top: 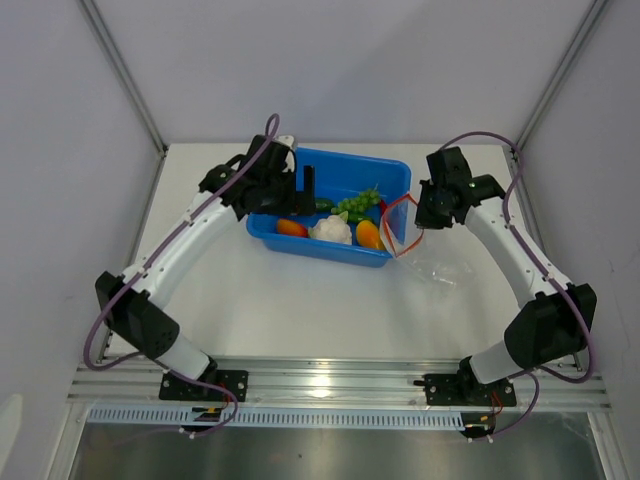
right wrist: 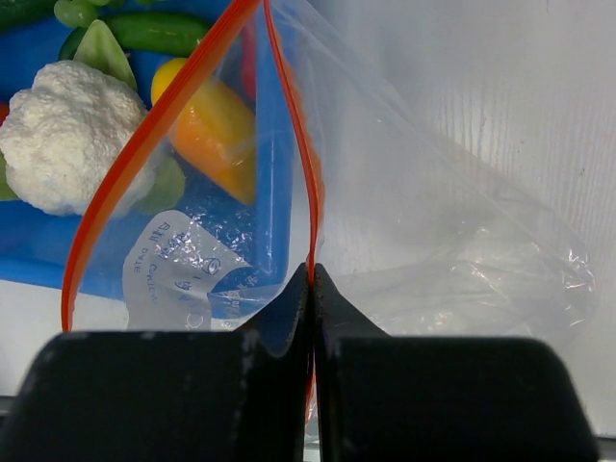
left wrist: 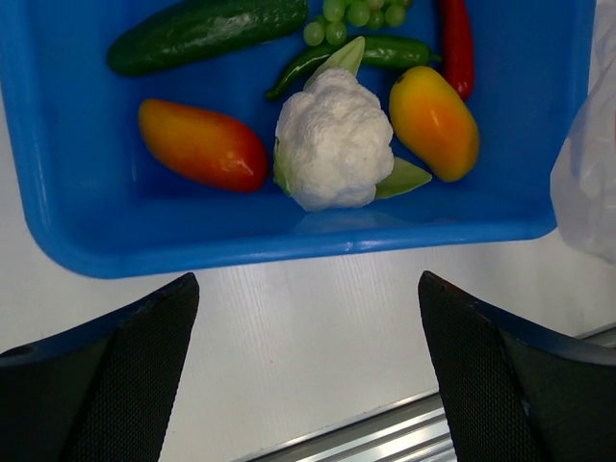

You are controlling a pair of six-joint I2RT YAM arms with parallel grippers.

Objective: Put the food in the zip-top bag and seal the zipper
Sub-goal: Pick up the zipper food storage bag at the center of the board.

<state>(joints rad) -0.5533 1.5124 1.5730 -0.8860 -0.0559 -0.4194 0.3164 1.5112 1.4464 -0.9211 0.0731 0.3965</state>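
Note:
The food lies in a blue tub (top: 392, 178): cucumber (left wrist: 202, 29), grape bunch (left wrist: 351, 14), red chili (left wrist: 457, 43), white cauliflower (left wrist: 334, 140), an orange-red fruit (left wrist: 202, 144) and a yellow-orange fruit (left wrist: 433, 120). My left gripper (left wrist: 308, 366) is open and empty above the tub's near left side (top: 298, 192). My right gripper (right wrist: 311, 279) is shut on the orange-red zipper (right wrist: 144, 144) of the clear zip-top bag (right wrist: 433, 241). It holds the mouth open beside the tub's right end (top: 418, 218). The bag's body (top: 440, 270) trails on the table. No food shows inside the bag.
A green pod (left wrist: 385, 50) also lies in the tub. The tub's near rim (left wrist: 289, 245) is just beyond my left fingers. White walls stand close on the left, right and far sides. A metal rail (top: 330, 380) runs along the near edge.

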